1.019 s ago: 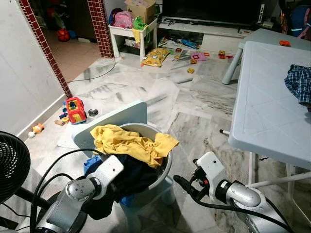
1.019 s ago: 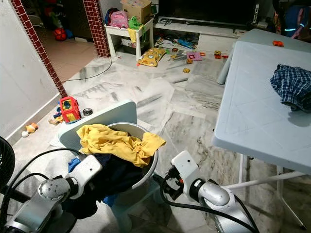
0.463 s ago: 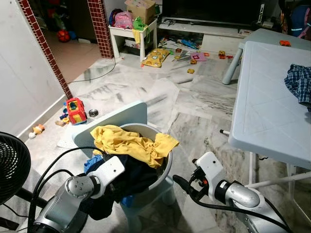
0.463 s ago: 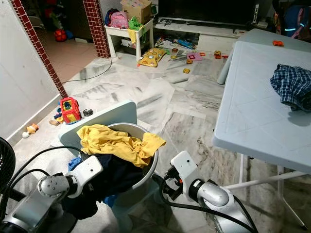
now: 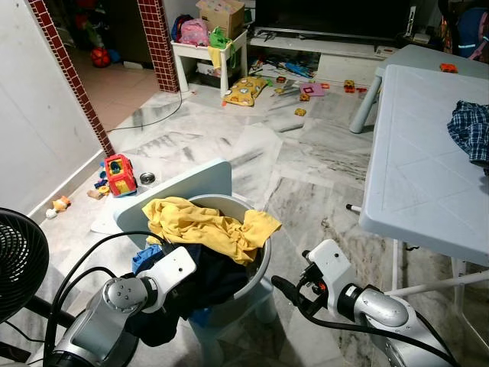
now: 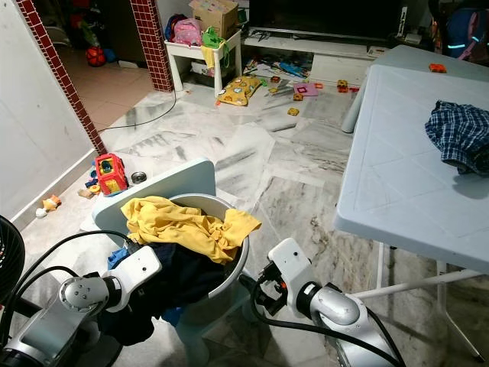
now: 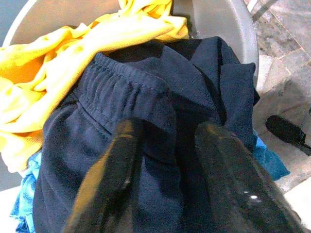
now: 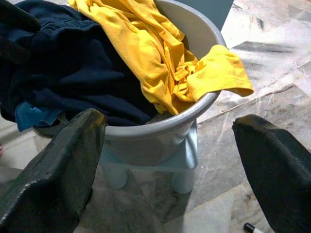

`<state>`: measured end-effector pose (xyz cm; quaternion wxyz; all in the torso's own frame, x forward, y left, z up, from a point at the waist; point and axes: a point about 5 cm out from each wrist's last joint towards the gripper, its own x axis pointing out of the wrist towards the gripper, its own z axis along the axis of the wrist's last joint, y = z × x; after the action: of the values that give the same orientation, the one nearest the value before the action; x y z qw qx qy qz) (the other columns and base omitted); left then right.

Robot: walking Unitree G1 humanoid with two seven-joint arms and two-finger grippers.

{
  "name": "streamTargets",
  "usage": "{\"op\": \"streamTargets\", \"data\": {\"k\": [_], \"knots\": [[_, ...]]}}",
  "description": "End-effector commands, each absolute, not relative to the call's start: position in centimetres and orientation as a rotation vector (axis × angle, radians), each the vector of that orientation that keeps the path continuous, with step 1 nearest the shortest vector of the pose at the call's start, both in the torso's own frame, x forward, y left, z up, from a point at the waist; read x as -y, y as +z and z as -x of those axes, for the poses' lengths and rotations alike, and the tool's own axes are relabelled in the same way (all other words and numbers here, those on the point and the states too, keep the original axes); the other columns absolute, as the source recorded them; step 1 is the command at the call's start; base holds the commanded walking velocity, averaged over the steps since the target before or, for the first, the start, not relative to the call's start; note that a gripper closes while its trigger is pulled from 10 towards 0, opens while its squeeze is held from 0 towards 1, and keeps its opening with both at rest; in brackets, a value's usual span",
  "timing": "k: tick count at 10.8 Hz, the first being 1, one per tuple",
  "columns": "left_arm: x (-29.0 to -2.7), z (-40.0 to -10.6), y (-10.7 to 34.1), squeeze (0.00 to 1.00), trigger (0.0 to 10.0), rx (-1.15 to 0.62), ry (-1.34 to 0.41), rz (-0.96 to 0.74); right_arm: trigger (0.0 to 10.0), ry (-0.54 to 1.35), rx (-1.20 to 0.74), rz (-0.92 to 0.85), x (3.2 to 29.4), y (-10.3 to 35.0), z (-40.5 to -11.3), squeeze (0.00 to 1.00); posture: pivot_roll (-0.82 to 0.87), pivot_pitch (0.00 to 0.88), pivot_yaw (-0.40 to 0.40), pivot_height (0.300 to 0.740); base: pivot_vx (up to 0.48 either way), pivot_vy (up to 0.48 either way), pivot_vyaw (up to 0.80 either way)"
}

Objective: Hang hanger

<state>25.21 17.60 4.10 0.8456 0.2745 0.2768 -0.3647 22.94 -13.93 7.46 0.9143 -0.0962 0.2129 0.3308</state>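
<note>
The left gripper [image 7: 165, 179], fingers apart, presses on navy clothes [image 7: 146, 126] in the grey basin [image 8: 160, 128]. The right gripper [image 8: 170, 160], spread wide, hangs beside the basin's rim over bare floor [image 5: 306, 199]. No hanger can be made out.

Floor [image 5: 290, 160] is grey-white marble tile, glossy, w/ dark veining, lit fairly bright in the middle of the frame. White wall [image 5: 30, 130] runs down the left side; red mosaic pillars [image 5: 157, 42] at upper left frame a doorway to a room w/ orange-tan floor. Pale blue plastic table [image 5: 428, 176] fills the right side, a checked cloth [image 5: 472, 130] on it near the right edge. Small white table [image 5: 208, 53] at top centre, cardboard box [image 5: 221, 14] on top. Dark TV unit [image 5: 328, 19] along the top. Toys scattered at top centre; red toy truck [image 5: 118, 173] by the left wall. Black fan [image 5: 19, 260] at lower left.
</note>
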Motion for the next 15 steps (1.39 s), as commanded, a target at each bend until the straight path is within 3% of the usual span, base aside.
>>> {"op": "streamTargets", "data": {"k": [1, 10, 11, 15], "knots": [[-17.89, -25.34, 4.2, 0.0, 4.4, -0.591, -0.778, -0.597, 10.0, 0.683, -0.449, 0.202, 13.98, 7.2, -22.83, 0.0, -0.21, 0.031, 0.047, 0.74, 0.0, 0.0, 0.0], [-17.89, -25.34, 4.2, 0.0, 4.4, -0.591, -0.778, -0.597, 10.0, 0.683, -0.449, 0.202, 13.98, 7.2, -22.83, 0.0, -0.21, 0.031, 0.047, 0.74, 0.0, 0.0, 0.0], [-17.95, -25.43, 4.21, 0.0, 0.0, -0.592, -0.785, -0.606, 10.0, 0.681, -0.449, 0.201, 13.97, 7.18, -22.82, 0.0, -0.21, 0.032, 0.047, 0.74, 0.0, 0.0, 0.0], [-18.3, -25.38, 4.02, 0.0, 0.0, -0.565, -0.736, -0.571, 10.0, 0.695, -0.449, 0.196, 14.69, 7.36, -23.17, 0.0, -0.2, 0.027, 0.04, 0.74, 0.0, 0.0, 0.0]]}}
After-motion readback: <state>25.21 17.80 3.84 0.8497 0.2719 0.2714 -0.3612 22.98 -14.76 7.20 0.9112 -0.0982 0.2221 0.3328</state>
